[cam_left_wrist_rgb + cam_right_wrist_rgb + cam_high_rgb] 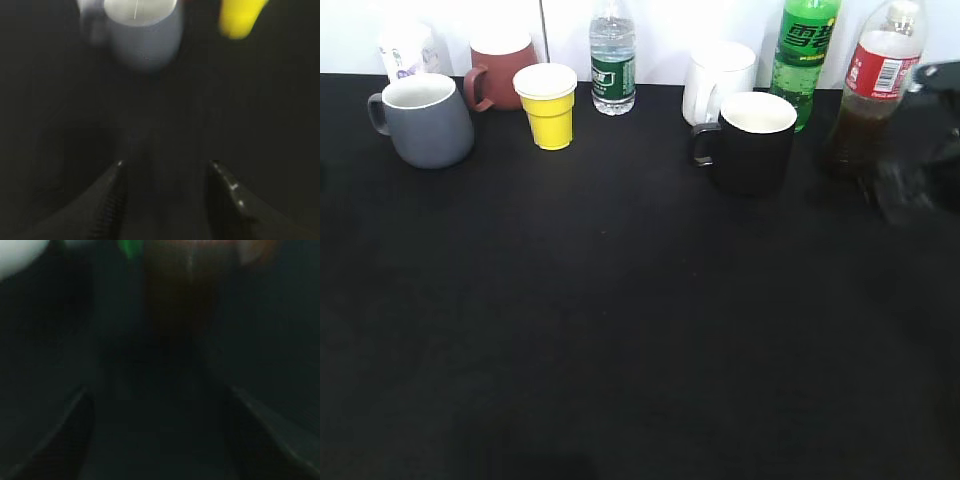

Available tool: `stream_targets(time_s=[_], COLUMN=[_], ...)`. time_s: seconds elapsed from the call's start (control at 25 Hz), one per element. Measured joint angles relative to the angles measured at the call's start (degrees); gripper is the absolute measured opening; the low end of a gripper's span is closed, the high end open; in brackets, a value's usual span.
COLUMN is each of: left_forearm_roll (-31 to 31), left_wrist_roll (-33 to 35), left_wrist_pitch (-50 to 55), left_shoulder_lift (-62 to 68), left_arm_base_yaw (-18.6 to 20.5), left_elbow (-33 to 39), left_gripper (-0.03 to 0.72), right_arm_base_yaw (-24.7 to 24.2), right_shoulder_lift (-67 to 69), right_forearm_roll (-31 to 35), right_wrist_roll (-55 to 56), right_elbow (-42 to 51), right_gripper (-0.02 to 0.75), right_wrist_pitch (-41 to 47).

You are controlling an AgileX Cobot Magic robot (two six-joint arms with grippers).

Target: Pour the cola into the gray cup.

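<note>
Cola (182,300), seemingly ahead of right hand (160,435)

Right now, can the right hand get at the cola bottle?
Probably yes. The right hand is open and faces the cola bottle straight ahead, with nothing between them; the green bottle stands off to the side.

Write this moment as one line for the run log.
phase: approach | right tool: open, facing cola | left tool: open, facing gray cup | cola: upright, ungrasped
</note>
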Motion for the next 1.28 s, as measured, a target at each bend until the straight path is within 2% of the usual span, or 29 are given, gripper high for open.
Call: stream_targets(time_s=[0.04,0.12,0.2,0.28,0.44,0.6,0.68,0.8,1.28], left_forearm_roll=[-0.3,-0.4,-1.6,-3.9,-5.3,-5.3,-5.3,-5.3,-5.3], left_wrist_roll=[0.0,1.0,4.0,5.0,6.2,7.7,8.8,8.9,8.9], left_wrist_pitch=[8.3,22.2,33.0,36.4,36.8,33.7,32.1,28.9,28.3], left_shoulder_lift=[-0.1,-0.2,-2.0,-9.4,-33.7,-54.0,-59.0,-59.5,-59.5], left_arm_base_yaw=[0.0,0.0,0.0,0.0,0.0,-0.1,-0.1,-0.1,-0.1], left_elbow=[-3.0,-6.7,-7.2,-7.2,-5.7,5.6,9.9,12.9,13.0], left_gripper=[0.388,0.388,0.388,0.388,0.388,0.388,0.388,0.388,0.388], right_arm_base_yaw=[3.7,7.0,7.6,7.7,7.7,7.7,7.7,7.7,7.7], right_shoulder_lift=[-2.3,-4.9,-10.2,-22.5,-49.3,-70.5,-77.4,-79.5,-79.5], right_forearm_roll=[6.9,25.1,30.3,31.2,30.1,28.9,26.9,24.4,24.1], right_wrist_roll=[-4.2,-16.6,-19.4,-20.1,-20.2,-20.2,-20.2,-20.2,-20.4], right_elbow=[-1.8,-6.4,-9.9,-10.2,-8.4,5.4,10.7,14.1,14.2], right_gripper=[0.592,0.592,0.592,0.592,0.592,0.592,0.592,0.592,0.592], right_wrist_pitch=[10.3,30.1,44.8,50.2,50.3,50.1,50.2,49.3,48.3])
